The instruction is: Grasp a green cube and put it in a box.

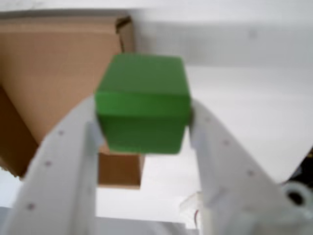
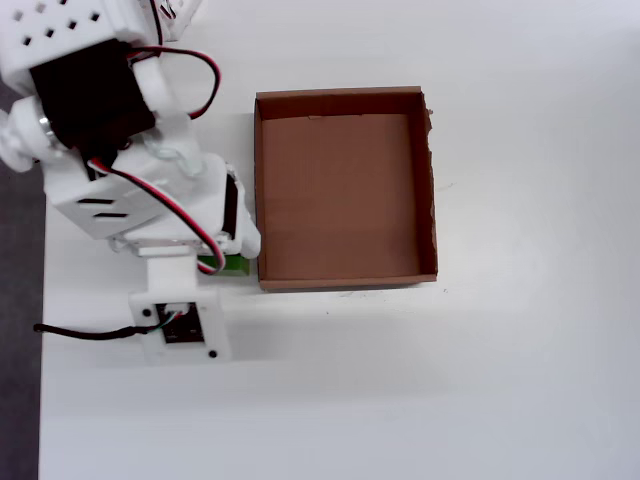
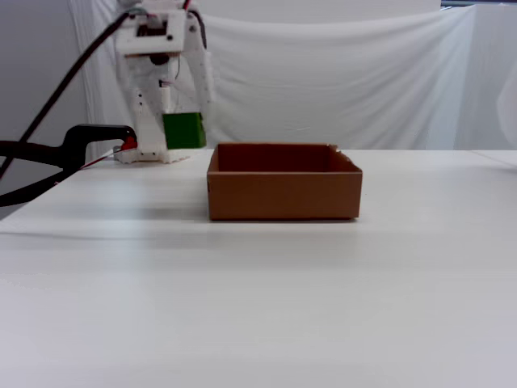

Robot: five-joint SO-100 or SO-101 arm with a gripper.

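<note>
My white gripper point(image 1: 144, 120) is shut on the green cube point(image 1: 143, 103), which sits between the two fingers and fills the middle of the wrist view. In the fixed view the cube point(image 3: 184, 130) hangs in the air above the table, just left of the box point(image 3: 283, 191) and about level with its rim. In the overhead view only a sliver of the cube point(image 2: 232, 265) shows under the arm, next to the left wall of the box point(image 2: 258, 190). The brown box point(image 1: 54, 73) lies behind and left of the cube in the wrist view. Its floor is bare.
The white arm point(image 2: 130, 160) and its wrist camera housing point(image 2: 183, 330) cover the table's left part in the overhead view. A black clamp and cable point(image 3: 56, 153) stand at the left in the fixed view. A white cloth backdrop point(image 3: 339, 73) hangs behind the table.
</note>
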